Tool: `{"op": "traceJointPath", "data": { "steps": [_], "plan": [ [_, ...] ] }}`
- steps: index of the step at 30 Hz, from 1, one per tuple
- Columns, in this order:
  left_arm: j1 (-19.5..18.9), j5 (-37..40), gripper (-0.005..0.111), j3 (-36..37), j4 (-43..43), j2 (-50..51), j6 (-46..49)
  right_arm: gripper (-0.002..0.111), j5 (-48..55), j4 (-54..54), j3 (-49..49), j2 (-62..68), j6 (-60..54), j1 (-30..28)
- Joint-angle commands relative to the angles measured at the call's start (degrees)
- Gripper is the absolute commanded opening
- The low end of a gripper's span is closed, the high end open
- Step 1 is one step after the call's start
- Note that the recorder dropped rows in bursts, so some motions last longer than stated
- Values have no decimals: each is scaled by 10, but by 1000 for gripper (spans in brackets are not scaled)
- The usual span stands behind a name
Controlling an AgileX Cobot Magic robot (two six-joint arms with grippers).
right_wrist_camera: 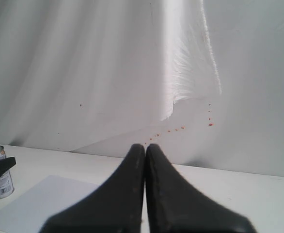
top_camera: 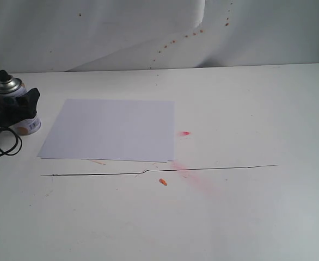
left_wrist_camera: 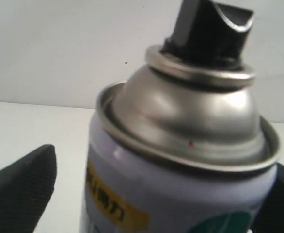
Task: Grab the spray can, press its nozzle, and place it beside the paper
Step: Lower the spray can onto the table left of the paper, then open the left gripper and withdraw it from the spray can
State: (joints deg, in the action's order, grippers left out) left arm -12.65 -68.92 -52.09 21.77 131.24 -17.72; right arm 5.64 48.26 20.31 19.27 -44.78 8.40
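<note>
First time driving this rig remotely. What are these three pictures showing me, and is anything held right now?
A robot with two arms, each ending in a gripper. The wide picture comes from a camera off the arms; the other two from the wrists. On the table lie a sheet of paper and red stains; a spray can stands beside the paper. The left gripper is around the can, but one finger stands clear, so nothing is clamped. The right gripper is shut and empty.
</note>
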Motion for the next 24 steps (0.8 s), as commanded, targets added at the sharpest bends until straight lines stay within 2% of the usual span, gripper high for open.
{"op": "traceJointPath", "data": {
  "steps": [1, 13, 19, 24],
  "plan": [
    [0, -10, 89, -9, -3, -6, -33, 0, -5, 2, -2, -3, 0, -3],
    [0, -10, 89, -35, -2, -9, -28, 0, -5, 2, -2, -3, 0, -3],
    [0, -10, 89, -34, 66, -48, 33, 0, -5, 2, -2, -3, 0, -3],
    [0, -10, 89, -34, 90, -99, 28, 0, -5, 2, -2, -3, 0, -3]
  ]
}}
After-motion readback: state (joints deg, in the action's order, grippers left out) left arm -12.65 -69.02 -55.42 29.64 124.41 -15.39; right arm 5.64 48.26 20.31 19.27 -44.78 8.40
